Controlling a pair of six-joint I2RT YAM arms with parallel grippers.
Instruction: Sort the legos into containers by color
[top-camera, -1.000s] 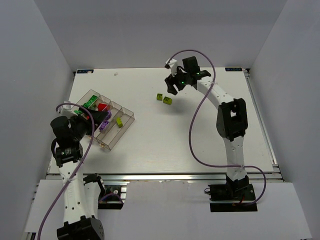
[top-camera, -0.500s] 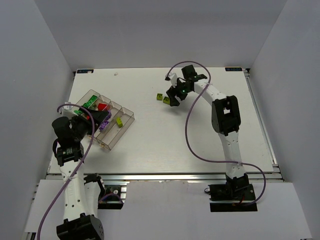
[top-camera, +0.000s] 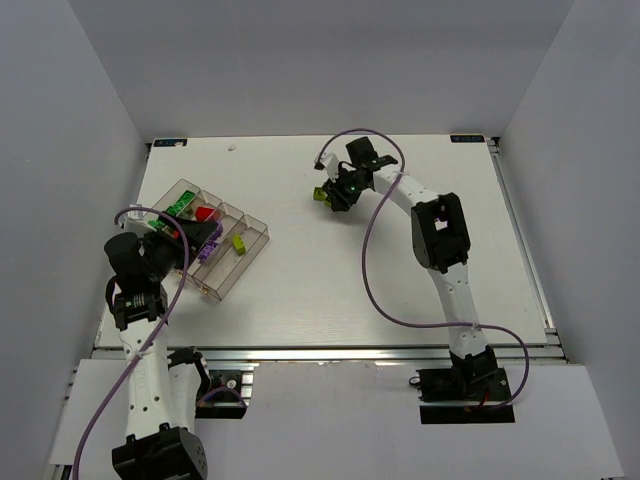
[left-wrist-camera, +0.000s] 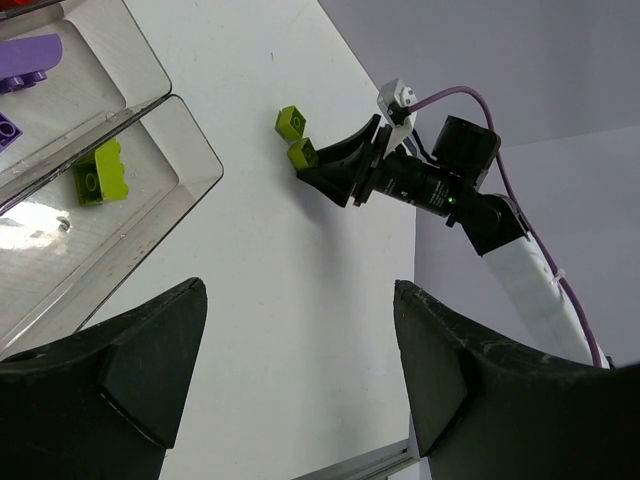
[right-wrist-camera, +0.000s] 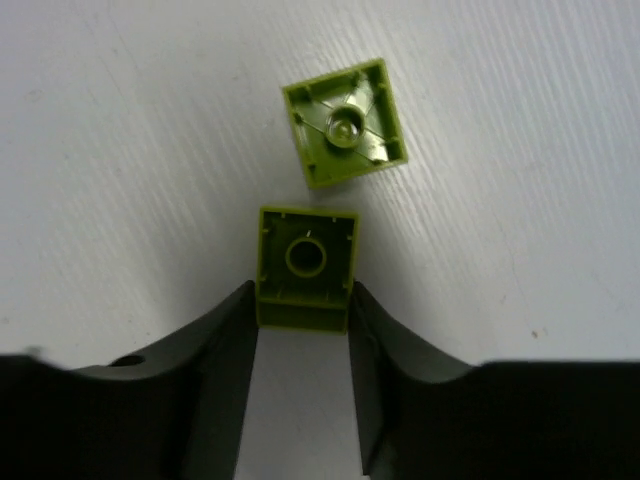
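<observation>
As I look down from above, the tray (top-camera: 228, 272) sits by the left edge of the tabletop (top-camera: 330, 290) with coloured bricks (top-camera: 239, 242) in it, and my left gripper (top-camera: 207, 240) hangs over it. On the left wrist view its jaws stand wide apart. On the right wrist view my right gripper (right-wrist-camera: 302, 292) is clamped on a yellow-green brick (right-wrist-camera: 305, 262), with a twin brick (right-wrist-camera: 345, 122) just beyond it.

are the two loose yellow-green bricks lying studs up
No, the far brick and the near brick both show their hollow undersides facing up.

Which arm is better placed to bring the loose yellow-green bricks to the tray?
Right. The right end effector clasps one brick; the second brick lies just beyond. The left end effector hangs open by the tray, far off.
</observation>
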